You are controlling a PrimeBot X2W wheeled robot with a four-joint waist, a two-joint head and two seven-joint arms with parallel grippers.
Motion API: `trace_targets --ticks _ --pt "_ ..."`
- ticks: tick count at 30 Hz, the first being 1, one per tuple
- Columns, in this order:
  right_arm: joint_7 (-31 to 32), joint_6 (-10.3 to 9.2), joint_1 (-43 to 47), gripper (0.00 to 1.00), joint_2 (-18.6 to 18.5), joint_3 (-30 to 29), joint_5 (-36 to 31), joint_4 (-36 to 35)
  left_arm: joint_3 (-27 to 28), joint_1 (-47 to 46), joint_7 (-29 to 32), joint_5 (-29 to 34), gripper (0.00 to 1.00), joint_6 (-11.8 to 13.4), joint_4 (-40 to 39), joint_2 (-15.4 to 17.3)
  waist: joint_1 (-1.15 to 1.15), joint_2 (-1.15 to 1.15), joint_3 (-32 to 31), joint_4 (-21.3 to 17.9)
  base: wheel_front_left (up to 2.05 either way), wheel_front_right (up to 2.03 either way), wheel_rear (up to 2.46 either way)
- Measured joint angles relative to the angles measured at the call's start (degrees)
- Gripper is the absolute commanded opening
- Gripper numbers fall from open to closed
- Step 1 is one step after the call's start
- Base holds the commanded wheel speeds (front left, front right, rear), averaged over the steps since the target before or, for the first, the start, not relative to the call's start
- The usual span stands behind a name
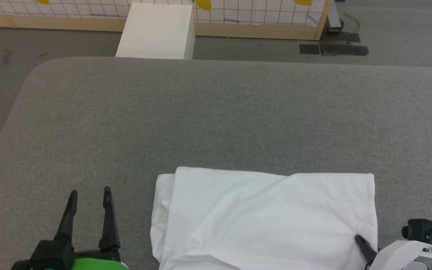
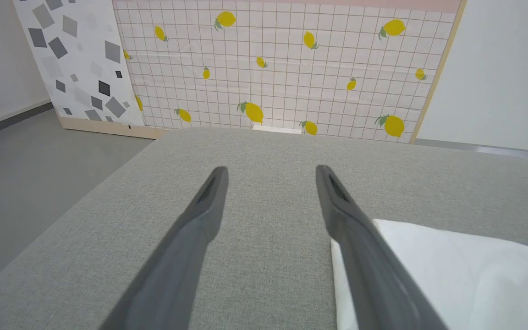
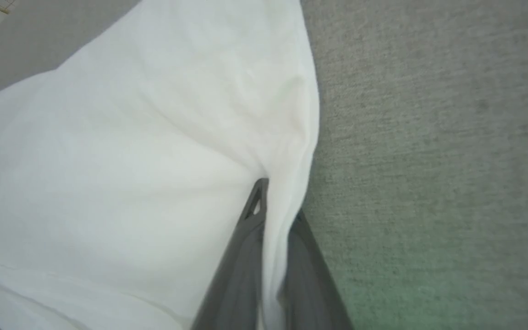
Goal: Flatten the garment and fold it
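Note:
The garment (image 1: 264, 217) is a white thin-fabric piece lying folded into a wide rectangle at the near middle of the grey table (image 1: 216, 116). My right gripper (image 1: 360, 240) is shut on the garment's right edge near the front corner. In the right wrist view the garment (image 3: 122, 156) puckers toward the right gripper (image 3: 271, 201), a ridge of cloth pinched between the two fingers. My left gripper (image 1: 89, 197) is held open above the bare table left of the garment, holding nothing. In the left wrist view the left gripper (image 2: 271, 172) points across the table, the garment (image 2: 456, 270) beside its right finger.
A white box (image 1: 158, 32) stands on the floor beyond the table's far edge. Behind it runs a lemon-patterned grid panel (image 2: 282, 64) with a wooden base. Black mats (image 1: 334, 47) lie on the floor at the far right. The table's left corner is rounded.

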Motion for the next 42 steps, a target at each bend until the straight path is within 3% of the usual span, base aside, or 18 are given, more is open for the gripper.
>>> trace_targets --ticks 8,9,10,11,19,22,33,42 --pt "0.4 0.02 -1.7 0.0 0.3 -3.6 -2.8 -0.4 -0.3 1.0 0.0 -0.6 1.0 -0.3 0.1 0.1 0.0 0.0 -1.7 -1.5 0.0 0.0 0.0" --pt "0.4 0.02 -2.2 0.0 -0.3 -4.9 -3.4 -0.8 -0.4 1.1 0.0 -0.7 1.0 -0.4 0.2 0.1 0.0 0.0 -1.8 -1.8 0.0 0.0 0.0" --pt "0.7 0.01 -4.3 0.0 -2.8 -11.6 -4.8 -2.6 -0.8 1.1 0.0 -0.8 1.0 -0.4 0.5 0.1 0.0 0.0 -2.1 -2.6 0.0 0.0 0.0" --pt "0.9 0.01 -4.6 0.0 -3.4 -13.2 -5.3 -3.1 -0.9 1.0 0.0 -0.8 1.0 -0.4 0.6 0.1 0.0 0.0 -2.1 -2.7 0.0 0.0 0.0" --pt "3.2 0.0 -5.2 0.0 -4.6 -20.4 -6.9 -7.7 -1.3 1.0 0.0 -0.8 1.0 -0.6 0.9 0.0 0.0 0.0 -1.7 -2.6 0.0 0.0 0.0" --pt "4.5 0.0 -4.9 0.0 -4.3 -18.4 -6.8 -10.7 -1.3 1.0 0.0 -0.8 1.0 -0.6 1.1 -0.1 0.0 0.0 -1.5 -2.5 0.0 0.0 0.0" --pt "11.9 -0.01 -2.4 0.0 -1.9 -0.2 -2.1 -23.7 -2.0 0.1 0.0 -1.1 1.0 -1.1 2.4 -1.4 0.0 0.0 -1.4 -1.6 0.0 0.0 0.0" --pt "14.3 -0.01 -2.2 0.0 -1.6 12.1 -1.5 -25.0 -2.0 -0.7 0.0 -1.1 1.0 -1.9 3.2 -2.2 0.0 0.0 -0.5 0.8 0.0 0.0 0.0"
